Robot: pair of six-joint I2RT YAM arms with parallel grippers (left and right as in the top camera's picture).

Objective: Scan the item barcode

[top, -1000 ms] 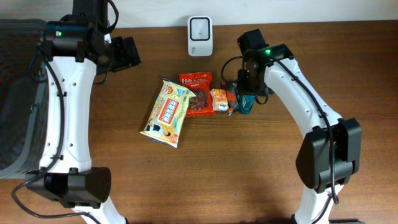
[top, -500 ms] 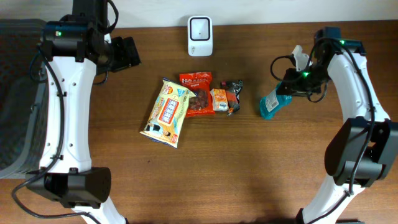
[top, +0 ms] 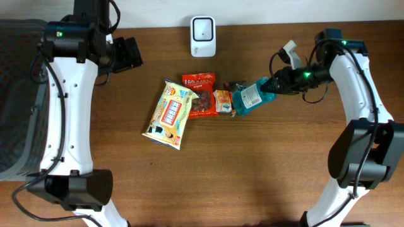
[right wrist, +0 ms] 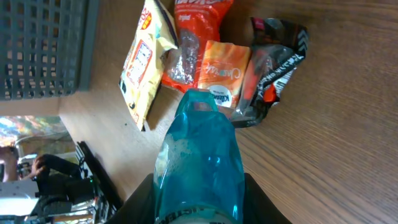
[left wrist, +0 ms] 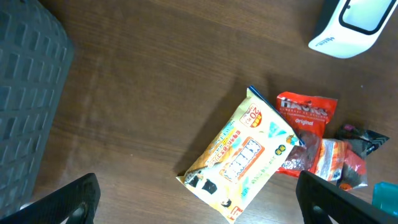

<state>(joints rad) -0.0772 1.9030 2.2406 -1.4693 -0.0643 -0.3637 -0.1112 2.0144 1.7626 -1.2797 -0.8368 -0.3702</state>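
Note:
My right gripper [top: 273,85] is shut on a teal blue packet [top: 250,98], the item, and holds it lengthwise, pointing left, at the right end of a row of snacks. In the right wrist view the teal packet [right wrist: 199,155] fills the space between my black fingers [right wrist: 142,198] above an orange packet [right wrist: 225,78] and a black wrapper [right wrist: 273,56]. A white barcode label shows on it. The white scanner [top: 202,28] stands at the table's back edge. My left gripper [top: 129,53] hangs open at the back left with nothing in it.
On the table lie a yellow snack bag [top: 169,113], a red bag [top: 200,93], a small orange packet [top: 223,101] and a black wrapper [top: 237,87]. A dark grey basket [top: 19,94] stands at the left edge.
My right gripper lifted the teal packet from the pile, swung it out to the right, then brought it back left towards the pile. The left arm stayed still.

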